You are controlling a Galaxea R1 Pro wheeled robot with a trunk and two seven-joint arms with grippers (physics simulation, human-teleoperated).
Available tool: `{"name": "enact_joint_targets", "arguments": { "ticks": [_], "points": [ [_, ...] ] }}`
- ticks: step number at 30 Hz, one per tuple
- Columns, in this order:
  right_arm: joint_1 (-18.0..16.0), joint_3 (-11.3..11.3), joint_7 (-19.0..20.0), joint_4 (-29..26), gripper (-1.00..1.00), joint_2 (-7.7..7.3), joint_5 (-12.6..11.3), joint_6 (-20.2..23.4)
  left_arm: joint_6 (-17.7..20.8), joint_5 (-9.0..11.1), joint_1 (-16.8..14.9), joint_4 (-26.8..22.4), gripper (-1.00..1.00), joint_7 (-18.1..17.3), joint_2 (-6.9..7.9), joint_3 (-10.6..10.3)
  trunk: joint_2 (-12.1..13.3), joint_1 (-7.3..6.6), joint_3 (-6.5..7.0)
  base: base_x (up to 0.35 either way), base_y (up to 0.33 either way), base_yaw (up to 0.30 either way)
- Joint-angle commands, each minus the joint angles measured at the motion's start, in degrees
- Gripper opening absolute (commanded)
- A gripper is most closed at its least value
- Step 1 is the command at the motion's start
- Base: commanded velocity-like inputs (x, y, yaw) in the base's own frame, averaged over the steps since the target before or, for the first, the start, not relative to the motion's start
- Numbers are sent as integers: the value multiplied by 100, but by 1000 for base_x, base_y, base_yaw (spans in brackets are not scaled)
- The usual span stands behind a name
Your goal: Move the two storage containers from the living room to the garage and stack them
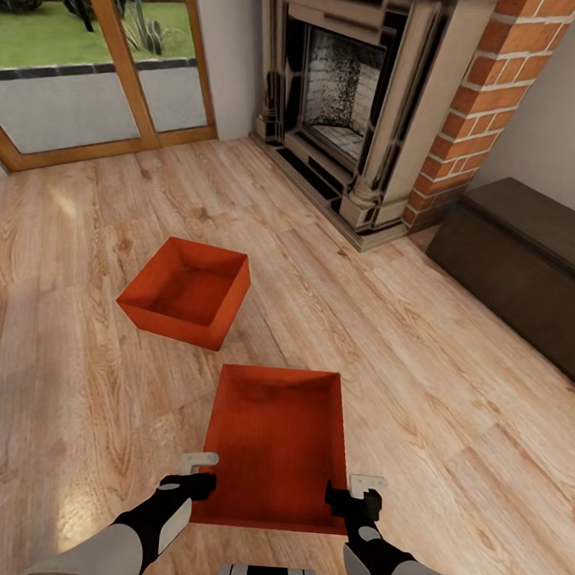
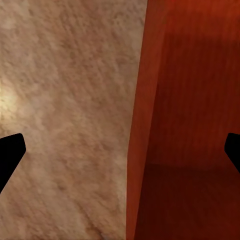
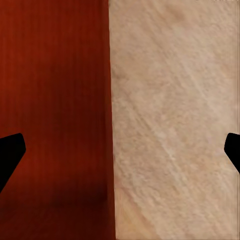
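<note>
Two red-orange open-top storage containers lie on the light wood-plank floor of the living room. The nearer container point(image 1: 278, 441) is right in front of me; the other container point(image 1: 187, 291) sits further off, to the left, turned at an angle. My left gripper point(image 1: 199, 477) is open at the near container's left wall point(image 2: 142, 125), one finger on each side of it. My right gripper point(image 1: 355, 491) is open and straddles the right wall point(image 3: 109, 100) the same way. Neither gripper's fingers touch the walls in the wrist views.
An ornate beige fireplace point(image 1: 351, 112) with a red-brick chimney point(image 1: 485, 104) stands ahead. A dark brown low bench point(image 1: 529, 261) runs along the right wall. Wood-framed glass doors point(image 1: 97, 60) fill the far left. Open plank floor point(image 1: 74, 393) surrounds both containers.
</note>
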Motion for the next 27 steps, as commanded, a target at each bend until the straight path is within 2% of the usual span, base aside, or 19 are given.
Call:
{"name": "enact_joint_targets", "arguments": {
  "ticks": [1,9,27],
  "points": [
    [-2,50,-17,5,100,0,-48,-17,28,10,1,-12,100,6,-4,33,-1,-1,-3,0,0,0],
    [-6,51,35,5,100,-7,62,-18,28,10,1,-12,100,6,1,35,-1,-1,-3,0,0,0],
    [-3,51,38,5,100,-7,75,-11,28,10,1,-12,100,6,5,42,-41,21,-21,0,0,0]
  ]
}}
